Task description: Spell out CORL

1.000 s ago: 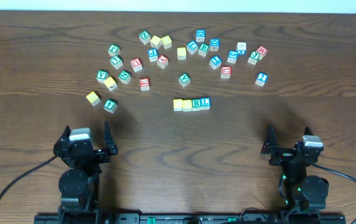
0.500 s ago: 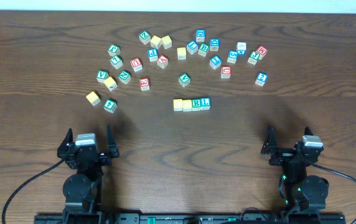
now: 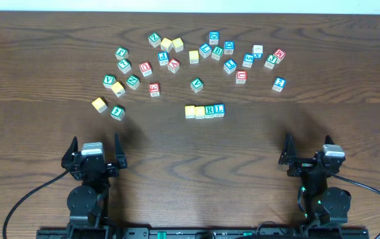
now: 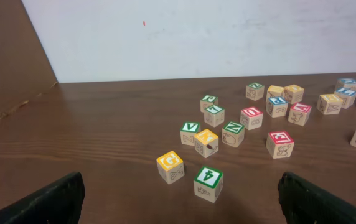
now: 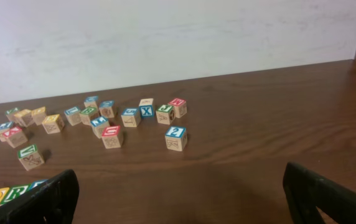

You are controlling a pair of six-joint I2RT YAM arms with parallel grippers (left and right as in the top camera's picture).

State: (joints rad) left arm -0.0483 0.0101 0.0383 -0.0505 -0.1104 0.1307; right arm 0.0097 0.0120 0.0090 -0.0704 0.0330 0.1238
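A row of wooden letter blocks (image 3: 204, 111) lies at the table's middle: two yellow-topped blocks, then a green R and a blue L, touching side by side. Its left end shows in the right wrist view (image 5: 4, 195). Many loose letter blocks (image 3: 196, 56) are scattered behind it. My left gripper (image 3: 95, 151) is open and empty near the front left; the yellow G block (image 4: 170, 166) and green 4 block (image 4: 208, 182) lie ahead of it. My right gripper (image 3: 304, 153) is open and empty near the front right.
Loose blocks spread in an arc from the far left (image 3: 109, 81) to the far right (image 3: 278, 83). A blue 2 block (image 5: 175, 137) lies ahead of the right gripper. A white wall runs behind the table's far edge.
The left arm has turned slightly and settled back at its front-left spot between one second ago and half a second ago. Since then nothing has moved.
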